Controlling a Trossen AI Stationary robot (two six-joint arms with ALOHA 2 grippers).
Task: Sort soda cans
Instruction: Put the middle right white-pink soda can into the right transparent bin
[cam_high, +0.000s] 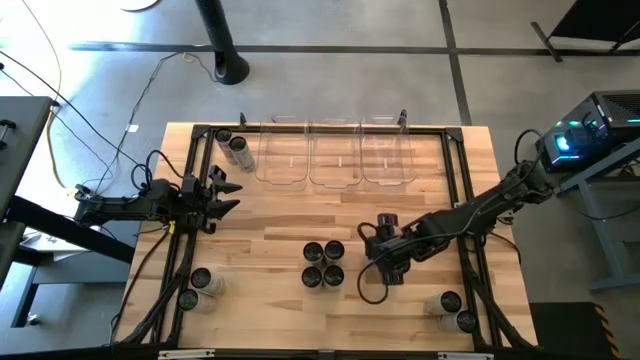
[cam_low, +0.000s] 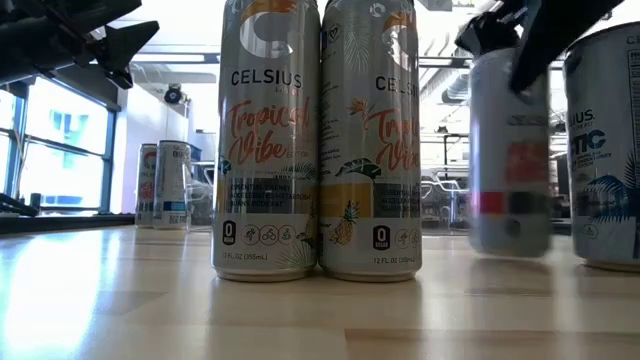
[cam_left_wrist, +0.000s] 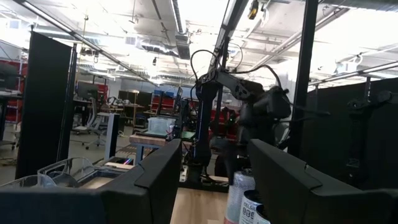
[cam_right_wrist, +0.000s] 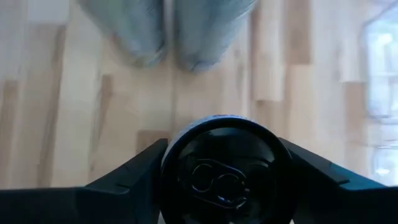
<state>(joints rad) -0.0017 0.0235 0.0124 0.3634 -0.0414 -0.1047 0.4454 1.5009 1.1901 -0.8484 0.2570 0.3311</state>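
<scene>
Fingers of the right gripper (cam_right_wrist: 221, 186) clasp a dark-topped soda can (cam_right_wrist: 222, 168) from both sides, just right of the four clustered cans (cam_high: 323, 264) at the table's (cam_high: 280, 225) middle. Left gripper (cam_high: 222, 194) hovers spread and empty near the left edge. Three clear bins (cam_high: 333, 152) line the far side; more cans stand at the corners. Nearest cans (cam_low: 316, 140) in the low view read "CELSIUS Tropical Vibe".
</scene>
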